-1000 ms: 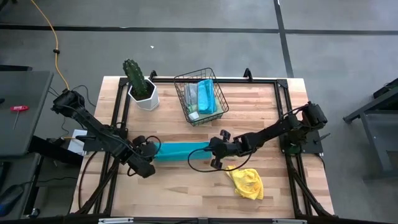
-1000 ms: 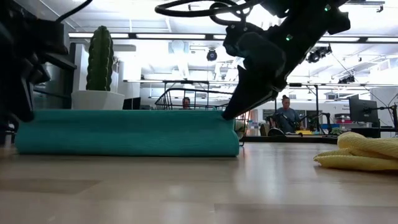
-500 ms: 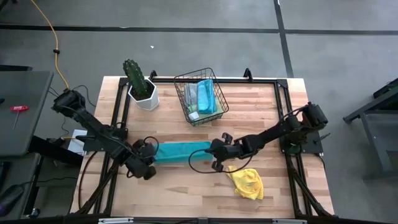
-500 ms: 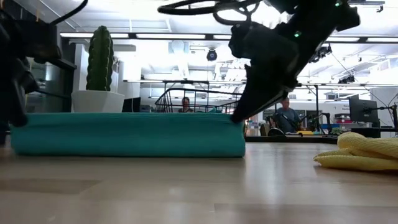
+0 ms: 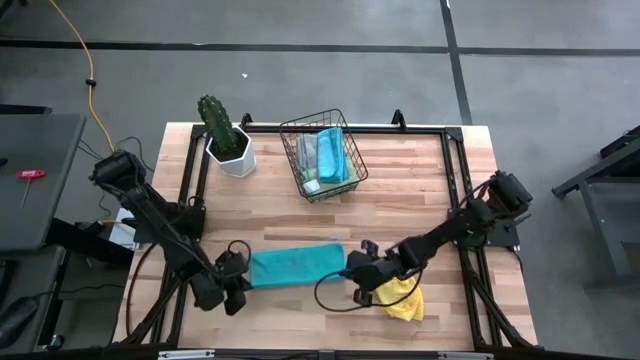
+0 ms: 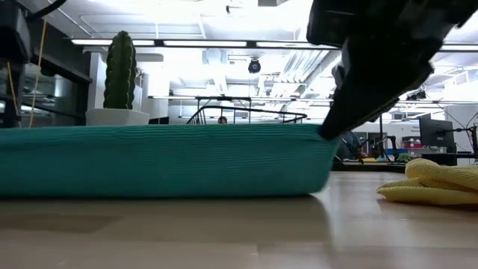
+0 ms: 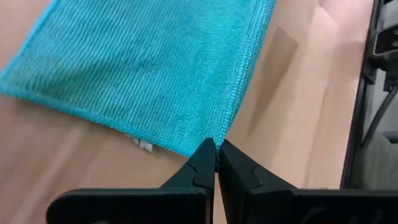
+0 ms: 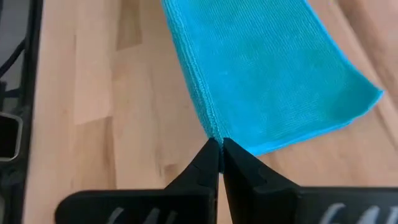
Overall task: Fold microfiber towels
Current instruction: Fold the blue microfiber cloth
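Note:
A teal towel (image 5: 296,267) lies as a long strip across the near middle of the table, stretched between my two grippers. My left gripper (image 5: 244,281) is shut on its left end, and my right gripper (image 5: 350,271) is shut on its right end. The low view shows the towel (image 6: 157,161) as a wide band whose lower part rests on the table. A crumpled yellow towel (image 5: 400,296) lies on the table just right of my right gripper. My left gripper pinches a corner of the teal towel (image 7: 221,132) at its hemmed edge, between the tips of its two fingers. The fingers slant downward from the table's left. The corner is raised a little and the towel runs straight away from it. My right gripper pinches the towel's corner on the other end (image 8: 214,129), where the stacked hem ends, between its fingertips. It slants down from the table's right. The held top edge (image 6: 299,128) is up and straight, while the towel's lower part (image 6: 224,191) stays on the table.
A black wire basket (image 5: 322,156) holding more folded towels stands at the far middle. A potted cactus (image 5: 224,136) stands at the far left. Bare wood lies between the basket and the teal towel.
Both grippers, still shut on the towel's ends, have moved toward the table's near edge, the right one ending beside the yellow towel. The teal towel came with them. From above it shows as a wider strip, and it fills more of the low view.

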### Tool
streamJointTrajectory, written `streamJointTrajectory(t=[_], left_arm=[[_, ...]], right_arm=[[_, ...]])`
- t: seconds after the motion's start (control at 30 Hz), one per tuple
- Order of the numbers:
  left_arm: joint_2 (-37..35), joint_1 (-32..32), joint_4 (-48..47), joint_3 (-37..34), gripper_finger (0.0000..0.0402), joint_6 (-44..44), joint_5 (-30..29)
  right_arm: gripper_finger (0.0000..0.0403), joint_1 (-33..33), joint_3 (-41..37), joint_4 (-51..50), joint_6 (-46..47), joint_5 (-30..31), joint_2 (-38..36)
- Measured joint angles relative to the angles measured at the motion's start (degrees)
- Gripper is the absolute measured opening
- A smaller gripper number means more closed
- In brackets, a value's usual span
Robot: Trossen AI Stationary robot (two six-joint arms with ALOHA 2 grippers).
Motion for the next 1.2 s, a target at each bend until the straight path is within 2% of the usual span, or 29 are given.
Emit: streamJointTrajectory(t=[0.2, 0.4, 0.73, 1.2], left_arm=[[3.14, -0.81, 5.58, 0.0, 0.0, 0.49, 0.22], [-0.26, 1.04, 1.9, 0.0, 0.0, 2.49, -1.5], [-2.16, 5.68, -13.76, -0.02, 0.0, 1.01, -4.17], [-1.93, 11.31, -14.54, -0.02, 0.0009, 6.87, -5.25]], right_arm=[[0.0, 0.95, 0.01, 0.88, 1.29, -0.98, -0.01], [0.0, -2.83, -0.1, 1.13, 0.66, 0.2, -0.01], [0.0, -8.62, -0.12, -0.16, -1.66, 1.18, -0.01], [0.0, -10.3, -0.12, -3.6, 2.38, 3.18, -0.01]])
